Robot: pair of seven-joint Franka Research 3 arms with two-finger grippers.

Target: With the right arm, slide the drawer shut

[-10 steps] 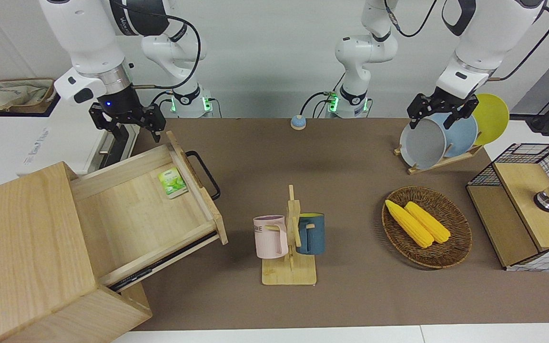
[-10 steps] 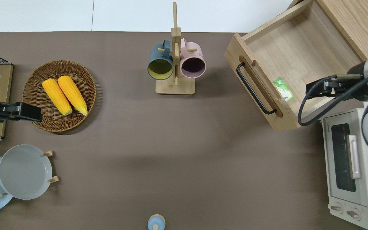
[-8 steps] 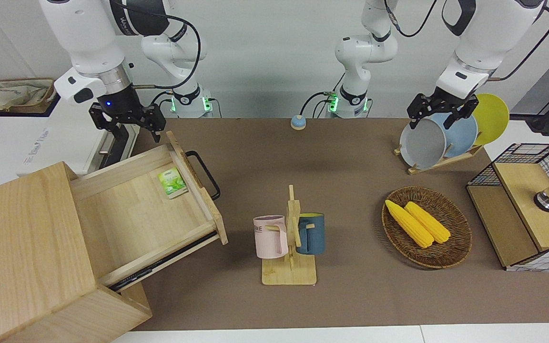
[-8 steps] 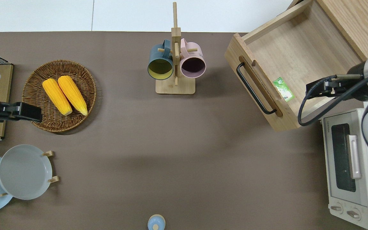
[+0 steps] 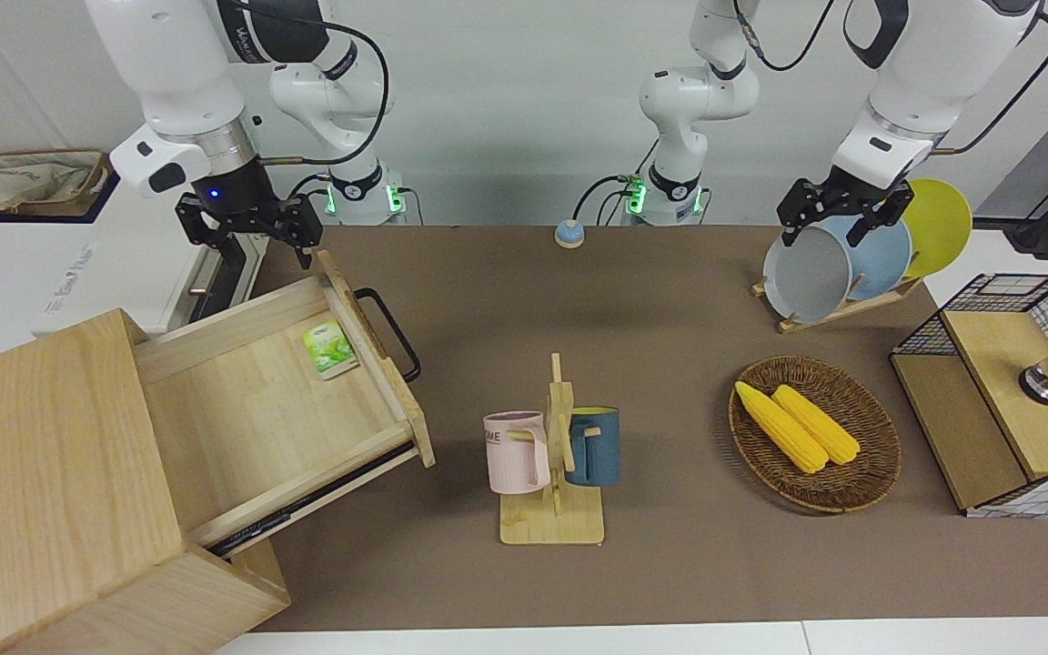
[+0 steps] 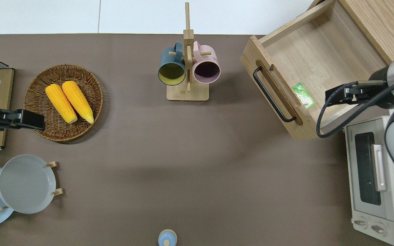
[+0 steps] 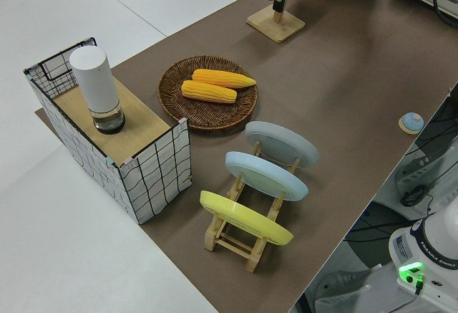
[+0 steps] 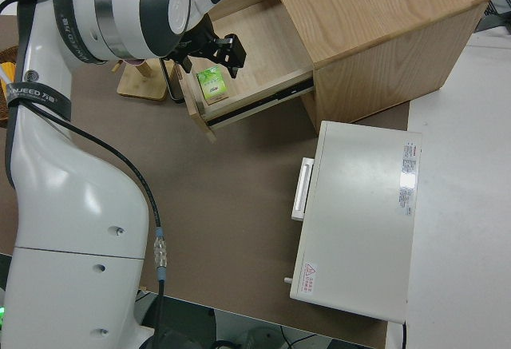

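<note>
I had the right arm's black two-finger gripper (image 5: 246, 238), fingers spread and empty, over the open wide shallow light-wood drawer (image 6: 311, 66), whose black bar handle (image 6: 272, 95) lay toward the table's middle, running diagonally.

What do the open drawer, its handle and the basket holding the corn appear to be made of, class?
The drawer looks like pale, unpainted wood: grain lines show on its floor. Its handle looks like black metal, a thin bent bar, though coated plastic is possible. The basket looks like brown woven wicker: ribbed strands ring its rim.
</note>
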